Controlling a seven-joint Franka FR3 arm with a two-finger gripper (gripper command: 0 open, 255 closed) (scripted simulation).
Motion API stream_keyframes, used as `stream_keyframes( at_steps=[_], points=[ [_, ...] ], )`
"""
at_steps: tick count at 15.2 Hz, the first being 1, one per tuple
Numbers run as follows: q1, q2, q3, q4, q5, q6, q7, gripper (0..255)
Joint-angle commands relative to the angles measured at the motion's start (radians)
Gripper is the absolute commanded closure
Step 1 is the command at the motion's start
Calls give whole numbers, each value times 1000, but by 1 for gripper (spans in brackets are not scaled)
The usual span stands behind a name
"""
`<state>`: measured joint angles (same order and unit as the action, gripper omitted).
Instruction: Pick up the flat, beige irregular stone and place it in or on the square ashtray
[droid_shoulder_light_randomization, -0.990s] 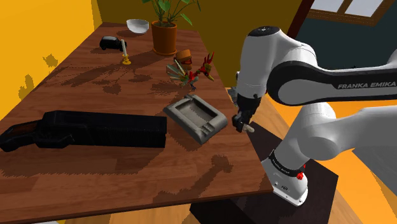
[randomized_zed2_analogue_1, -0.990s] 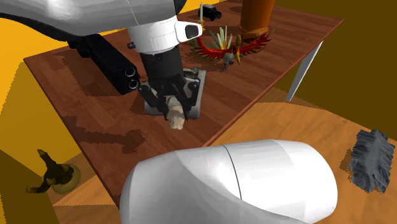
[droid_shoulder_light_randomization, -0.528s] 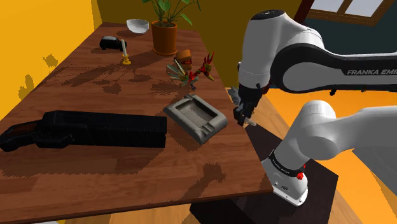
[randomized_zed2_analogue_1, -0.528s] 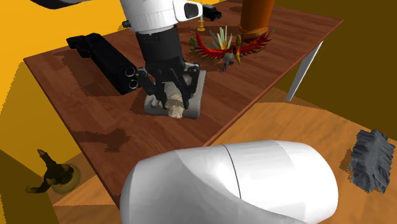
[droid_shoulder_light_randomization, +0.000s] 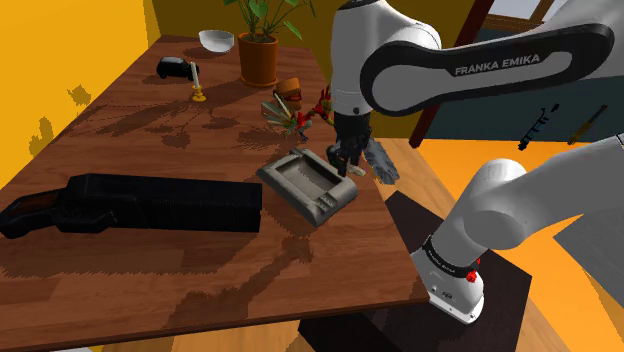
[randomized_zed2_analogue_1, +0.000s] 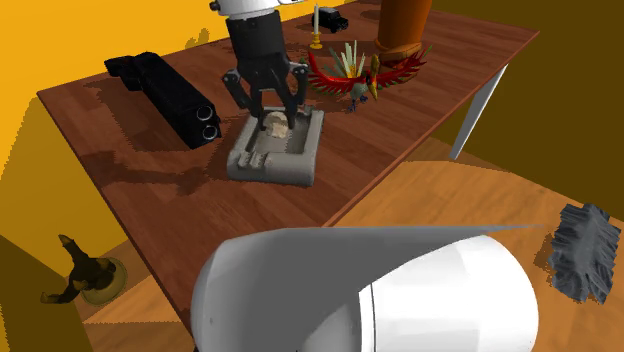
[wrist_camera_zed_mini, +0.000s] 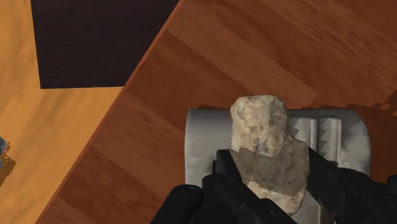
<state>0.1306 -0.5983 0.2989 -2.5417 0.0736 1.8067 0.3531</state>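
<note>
1. The gripper (randomized_zed2_analogue_1: 271, 108) is closed on the stone (wrist_camera_zed_mini: 266, 143), which sits clasped between the two black fingers and hangs just above the ashtray (droid_shoulder_light_randomization: 283, 183), not touching it.
2. In the wrist view the stone's free end lies over the ashtray's rim rather than its hollow. If it is let go here, it could land on the rim, tip, and slide off onto the table (droid_shoulder_light_randomization: 180, 270).
3. The end of the ashtray under the stone is the one nearest the table's edge. A stone that bounces off that side could roll past the edge and fall to the floor.
4. The stone is flat and uneven, and the fingers seem to hold only its lower part. The grip may be off balance, so a quick turn or stop above the ashtray could make it twist or slip out early.
5. Dropping it from too high above the ashtray could make it bounce out, or knock the ashtray along the smooth wood.
6. Going down too far could press the stone or the fingertips against the ashtray's floor and push the ashtray askew.
7. The feathered ornament (randomized_zed2_analogue_1: 352, 68) stands near the ashtray's far side. A wide swing of the arm past the ashtray could brush it. The long black gun (randomized_zed2_analogue_1: 165, 88) lies beside the ashtray's other side and looks less at risk.
</note>
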Motion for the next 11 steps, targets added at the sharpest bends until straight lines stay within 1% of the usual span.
stream_keyframes(
  at_steps=[1, 6, 7, 11],
  points=[
    [-22, 93, 8, 67, -19, 26, 6, 255],
    [-63, 304, 22, 251, -76, 48, 25, 255],
    [-71, 357, 26, 302, -92, 48, 32, 255],
    [-71, 375, 29, 264, -97, 103, 40, 255]
  ],
)
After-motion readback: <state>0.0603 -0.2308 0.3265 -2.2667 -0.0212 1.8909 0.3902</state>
